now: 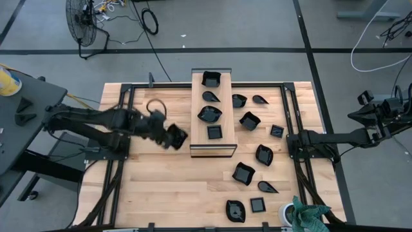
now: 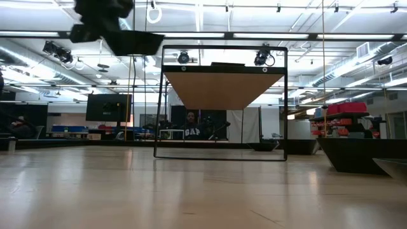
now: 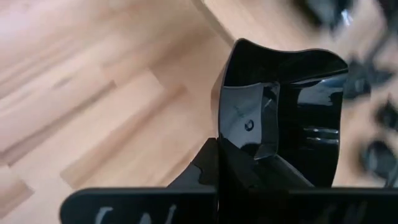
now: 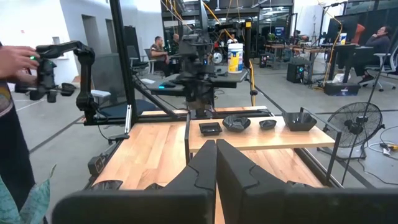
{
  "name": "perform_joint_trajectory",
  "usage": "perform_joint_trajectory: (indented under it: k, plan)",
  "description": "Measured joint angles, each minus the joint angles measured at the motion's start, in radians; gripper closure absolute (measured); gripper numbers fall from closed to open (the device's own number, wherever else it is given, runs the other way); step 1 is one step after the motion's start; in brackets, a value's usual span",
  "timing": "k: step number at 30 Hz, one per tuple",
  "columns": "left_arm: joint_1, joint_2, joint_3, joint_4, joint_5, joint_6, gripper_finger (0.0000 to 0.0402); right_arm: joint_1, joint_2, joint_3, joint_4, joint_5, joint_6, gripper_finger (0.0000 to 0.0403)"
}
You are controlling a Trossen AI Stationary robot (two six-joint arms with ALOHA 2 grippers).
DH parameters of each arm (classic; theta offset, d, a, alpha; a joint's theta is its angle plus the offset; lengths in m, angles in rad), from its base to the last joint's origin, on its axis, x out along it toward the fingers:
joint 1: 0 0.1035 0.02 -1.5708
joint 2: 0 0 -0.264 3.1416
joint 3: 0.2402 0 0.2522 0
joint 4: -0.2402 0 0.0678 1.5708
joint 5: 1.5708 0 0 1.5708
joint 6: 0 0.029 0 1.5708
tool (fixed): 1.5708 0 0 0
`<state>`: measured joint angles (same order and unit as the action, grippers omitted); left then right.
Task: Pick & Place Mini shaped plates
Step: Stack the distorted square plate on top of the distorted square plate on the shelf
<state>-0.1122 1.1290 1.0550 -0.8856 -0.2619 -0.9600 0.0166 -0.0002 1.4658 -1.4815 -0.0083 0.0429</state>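
Workshop behind, "GAP" readable on a seated person's shirt (image 2: 191, 132). Four black plates sit on the wooden board (image 1: 196, 122), nine on the table (image 1: 161, 187); left gripper (image 1: 172, 137) pinches another plate (image 3: 292, 118) beside the board; right gripper (image 4: 216, 163) pressed together, parked off-table.

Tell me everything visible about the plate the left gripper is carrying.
The plate is a small glossy black dish with raised walls and a wavy upper rim, plastic or glazed by its shine. The left gripper is shut on one wall, its fingers pinching it. It hangs in the air above the table, just left of the wooden board, touching nothing else.
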Motion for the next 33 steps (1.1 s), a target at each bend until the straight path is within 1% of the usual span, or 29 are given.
perform_joint_trajectory:
  k: [3,8,13,15,17,23,27,29,33]
  plan:
    - [0.102,0.001,0.0,0.051,0.0,-0.028,0.0401,0.0,0.0,0.0,0.0,0.0,0.0,0.0392]
    - [0.255,0.01,0.0,0.196,0.019,-0.053,0.0401,0.0,0.0,0.0,0.0,0.0,0.0,0.0392]
    - [0.383,0.035,0.003,0.338,0.014,-0.068,0.0401,0.0,0.0,0.0,0.0,0.0,0.0,0.0392]
    - [0.431,0.048,0.0,0.356,0.024,-0.068,0.0401,0.0,0.0,0.0,0.0,0.0,0.0,0.0392]
    - [0.472,0.064,0.001,0.42,0.045,-0.051,0.0401,0.0,0.0,0.0,0.0,0.0,0.0,0.0392]
    - [0.599,0.098,0.0,0.579,0.127,0.049,0.0401,0.0,0.0,0.001,0.0,0.0,0.0,0.0392]
    - [0.674,0.116,0.001,0.683,0.201,0.154,0.04,0.0,0.0,0.0,0.0,0.0,0.0,0.0392]
    - [0.71,0.134,0.0,0.719,0.264,0.205,0.04,0.0,0.0,0.0,0.0,0.0,0.0,0.0392]
    - [0.767,0.185,0.0,0.802,0.416,0.254,0.04,0.0,0.0,0.0,0.0,0.0,0.0,0.0392]
